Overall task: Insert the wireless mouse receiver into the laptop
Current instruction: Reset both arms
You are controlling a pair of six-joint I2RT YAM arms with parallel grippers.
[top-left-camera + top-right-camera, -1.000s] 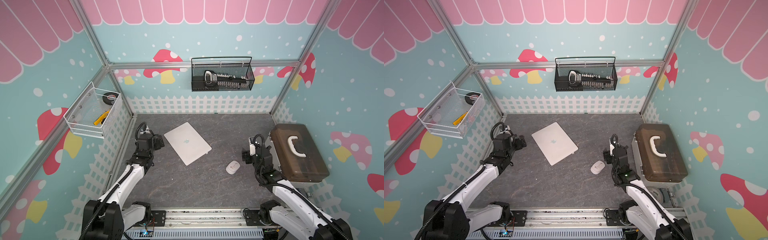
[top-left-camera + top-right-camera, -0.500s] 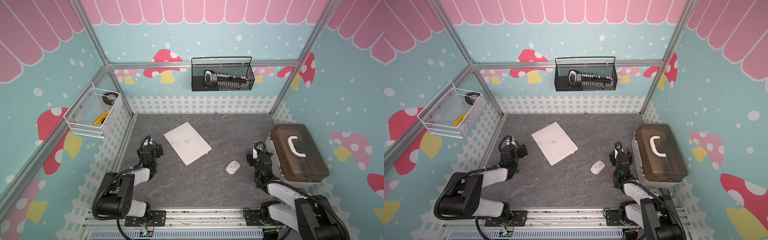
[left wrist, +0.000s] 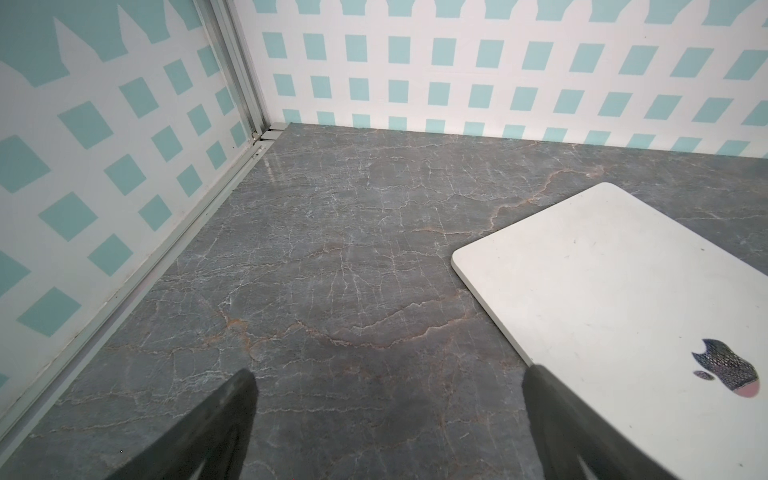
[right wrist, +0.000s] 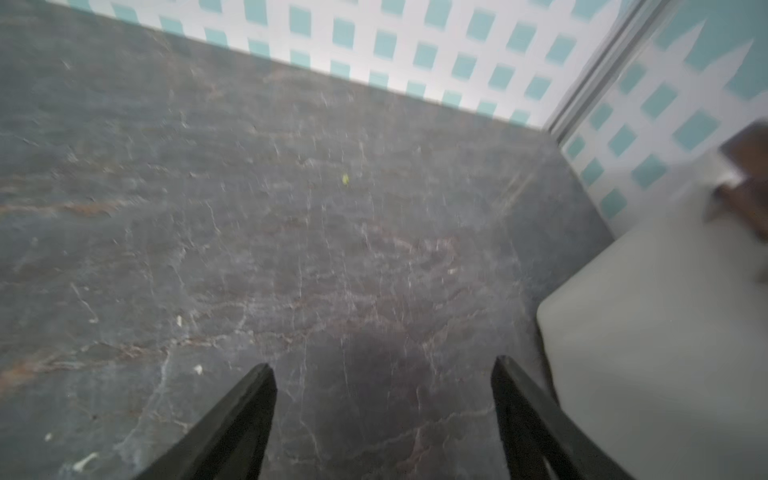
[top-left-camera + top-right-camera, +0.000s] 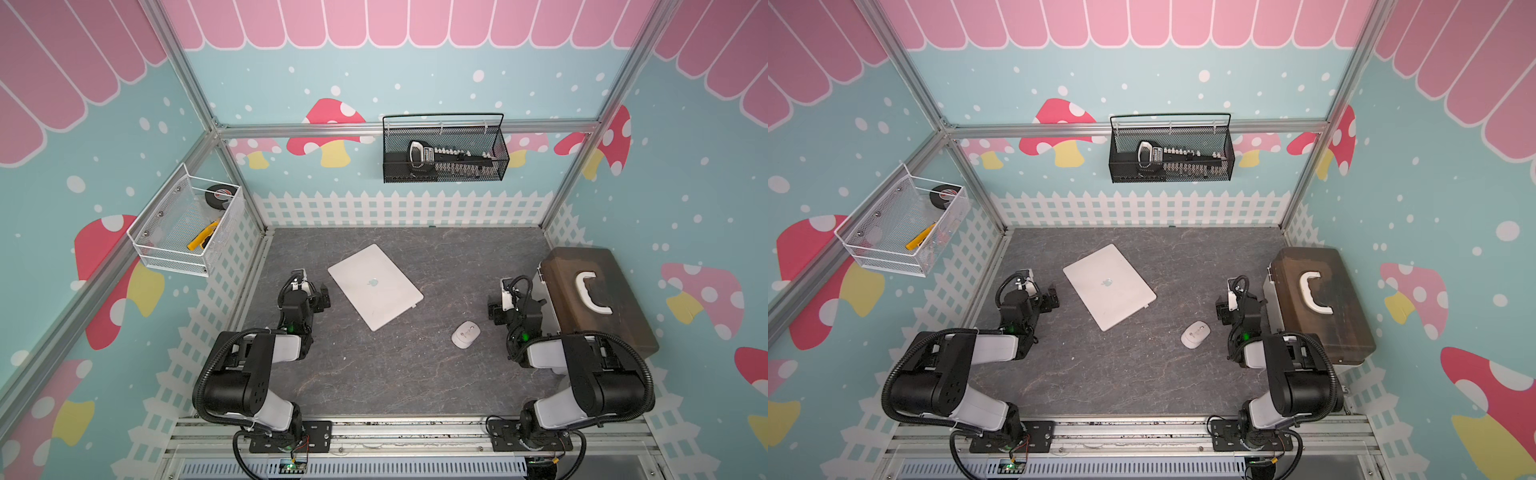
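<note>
- Apparently the task is at its close: both arms sit folded low at the front of the grey surface point(image 5: 374, 382), neither reaching for anything.
- The left gripper point(image 3: 389, 372) has its fingers spread wide over bare stone with nothing between them. The laptop point(image 3: 623, 291) lies near it.
- The right gripper point(image 4: 382, 363) is likewise parted and empty, next to the brown case point(image 5: 598, 299); its wrist view is blurred.
- A white mouse point(image 5: 466, 335) rests on the surface between the right arm and the laptop, apart from both.
- Farther in, the laptop lies closed and flat, turned at an angle, logo up.
- The wireless mouse receiver point(image 5: 414, 306) shows in both top views as a tiny whitish nub. It juts from the laptop's edge near the corner closest to the mouse and looks seated in a port, though it is too small to judge how deep.
- If seated, nothing more is called for; if only half in, it needs a gentle push square to that edge.
</note>
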